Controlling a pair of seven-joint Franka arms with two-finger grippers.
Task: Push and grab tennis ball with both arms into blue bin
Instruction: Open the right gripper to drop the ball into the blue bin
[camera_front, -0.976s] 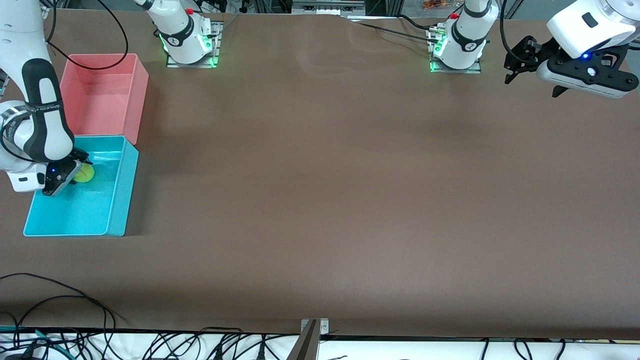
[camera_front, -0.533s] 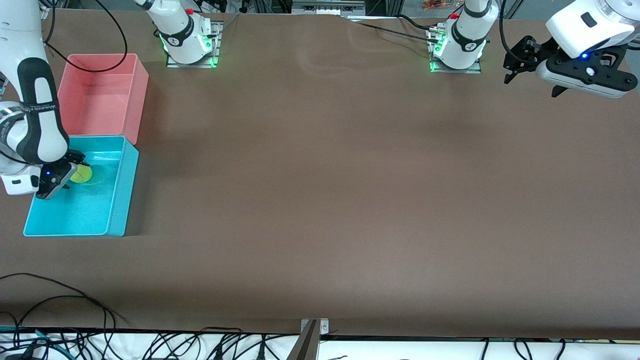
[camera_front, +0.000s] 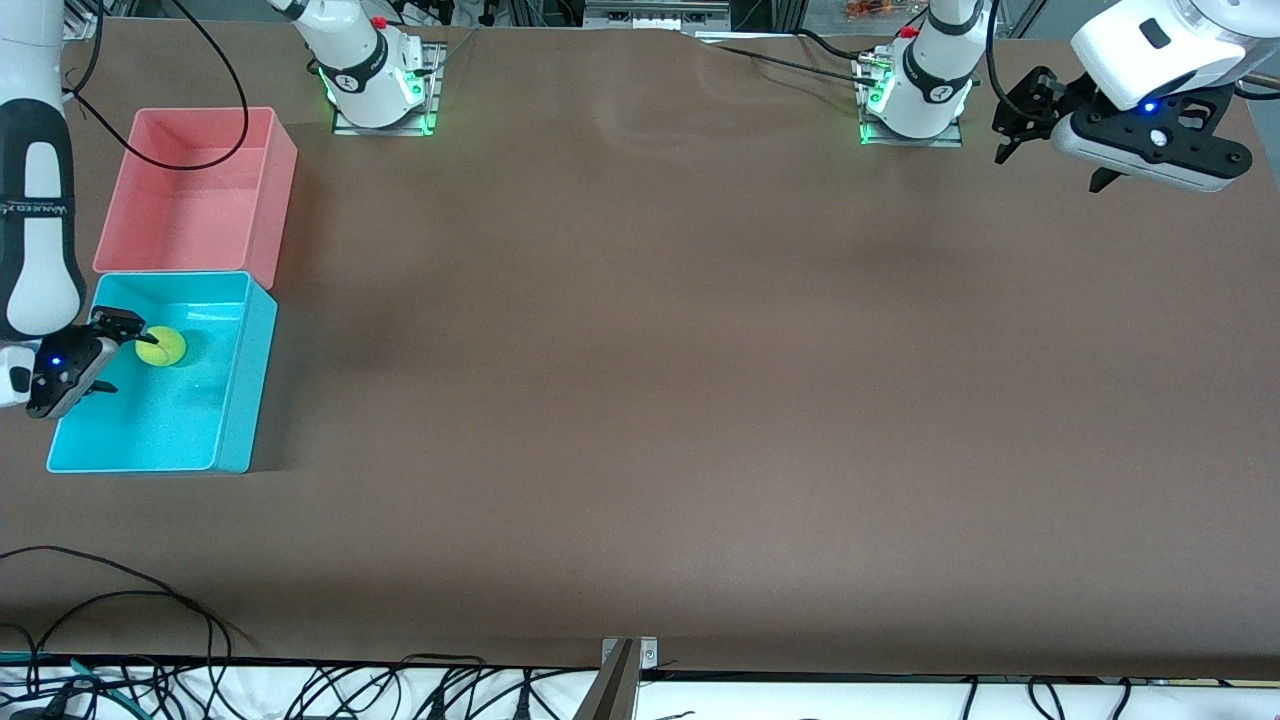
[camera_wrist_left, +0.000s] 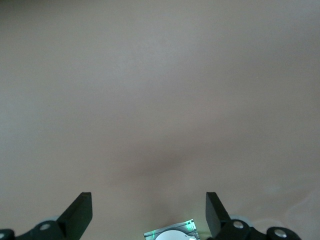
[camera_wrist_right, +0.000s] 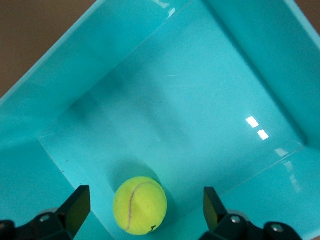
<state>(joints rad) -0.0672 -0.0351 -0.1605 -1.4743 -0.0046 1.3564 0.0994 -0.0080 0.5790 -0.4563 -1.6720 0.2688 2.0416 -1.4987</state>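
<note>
The tennis ball (camera_front: 161, 346) lies on the floor of the blue bin (camera_front: 238, 400), at the right arm's end of the table. In the right wrist view the ball (camera_wrist_right: 140, 205) rests on the bin's floor (camera_wrist_right: 200, 100), free between the spread fingers. My right gripper (camera_front: 110, 352) is open and empty, over the bin's outer edge, beside the ball. It also shows in the right wrist view (camera_wrist_right: 145, 196). My left gripper (camera_front: 1012, 128) is open and empty, held high over the left arm's end of the table. Its own view (camera_wrist_left: 149, 200) shows bare table and part of an arm's base.
A pink bin (camera_front: 200, 190) stands against the blue bin, farther from the front camera. The arm bases (camera_front: 378, 80) (camera_front: 915, 95) stand along the table's back edge. Cables (camera_front: 120, 600) lie at the near edge. The left arm's base shows in its wrist view (camera_wrist_left: 172, 234).
My right gripper has drawn back from the ball toward the bin's outer edge. The ball stays in the bin, now fully in view. My left gripper has shifted slightly toward the table's middle.
</note>
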